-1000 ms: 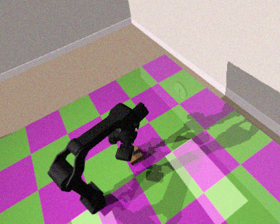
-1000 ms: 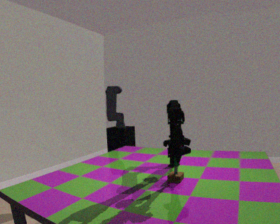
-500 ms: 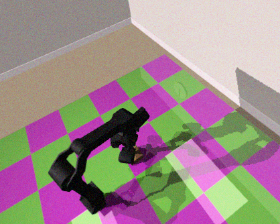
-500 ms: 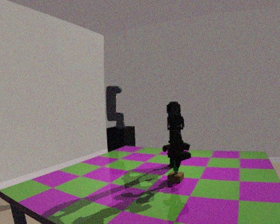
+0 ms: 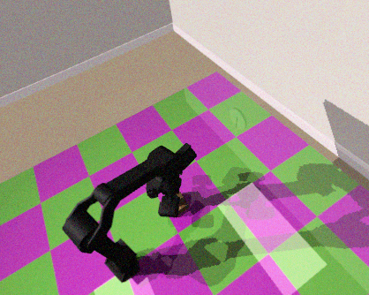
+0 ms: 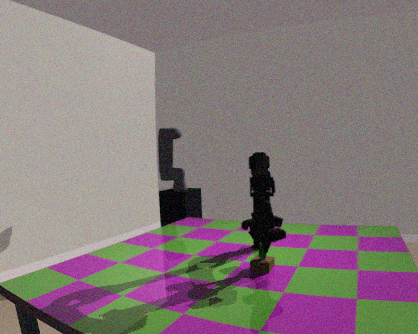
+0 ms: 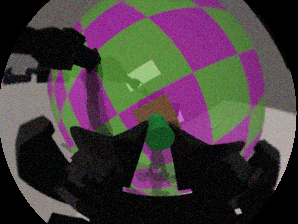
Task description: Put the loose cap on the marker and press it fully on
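The brown holder block point(image 5: 182, 206) point(image 6: 262, 265) point(image 7: 157, 107) stands on the table, partly hidden by the arm in the top view. My gripper point(image 6: 262, 247) point(image 7: 157, 124) points down over it and is shut on the green cap point(image 7: 160, 134). In the wrist view the cap is between the fingertips and overlaps the block's near edge. In the exterior view a small bit of green shows between the fingertips and the block's top. The marker cannot be made out, so I cannot tell whether the cap touches it or how far on it sits.
The table point(image 5: 59, 163) point(image 6: 327, 310) has a green and magenta checker pattern, with arm shadows and a bright light patch on it. A dark shape on a black stand point(image 6: 181, 206) is beyond the table in the exterior view. Walls stand behind.
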Controlling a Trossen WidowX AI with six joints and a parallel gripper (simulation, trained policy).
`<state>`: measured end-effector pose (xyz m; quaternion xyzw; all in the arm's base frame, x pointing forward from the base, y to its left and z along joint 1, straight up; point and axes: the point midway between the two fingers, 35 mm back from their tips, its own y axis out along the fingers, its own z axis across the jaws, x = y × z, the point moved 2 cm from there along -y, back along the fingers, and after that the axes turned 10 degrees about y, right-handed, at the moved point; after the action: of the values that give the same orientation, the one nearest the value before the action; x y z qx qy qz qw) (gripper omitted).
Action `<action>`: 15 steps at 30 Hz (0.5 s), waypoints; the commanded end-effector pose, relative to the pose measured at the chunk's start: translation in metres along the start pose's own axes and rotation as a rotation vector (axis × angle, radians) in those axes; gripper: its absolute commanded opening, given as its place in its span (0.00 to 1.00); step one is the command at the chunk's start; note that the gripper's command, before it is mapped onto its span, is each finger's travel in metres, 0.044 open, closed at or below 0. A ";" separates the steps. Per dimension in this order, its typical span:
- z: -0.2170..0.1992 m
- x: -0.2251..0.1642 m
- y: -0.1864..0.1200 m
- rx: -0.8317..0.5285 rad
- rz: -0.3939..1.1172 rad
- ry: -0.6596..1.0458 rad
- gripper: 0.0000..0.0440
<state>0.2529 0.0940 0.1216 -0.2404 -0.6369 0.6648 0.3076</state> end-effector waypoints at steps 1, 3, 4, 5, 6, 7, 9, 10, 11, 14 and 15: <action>0.005 -0.001 0.018 0.045 -0.010 -0.022 0.13; 0.005 -0.001 0.019 0.045 -0.007 -0.026 0.14; 0.005 -0.001 0.019 0.045 -0.006 -0.028 0.14; 0.005 -0.002 0.019 0.044 -0.004 -0.031 0.15; 0.005 -0.002 0.020 0.044 -0.002 -0.035 0.15; 0.005 -0.003 0.020 0.043 0.001 -0.039 0.16; 0.006 -0.004 0.021 0.042 0.006 -0.047 0.16; 0.006 -0.004 0.021 0.042 0.008 -0.051 0.17; 0.006 -0.004 0.022 0.041 0.010 -0.055 0.17; 0.006 -0.006 0.022 0.039 0.018 -0.068 0.18; 0.007 -0.006 0.023 0.039 0.019 -0.070 0.19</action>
<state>0.2532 0.0929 0.1158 -0.2269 -0.6490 0.6692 0.2820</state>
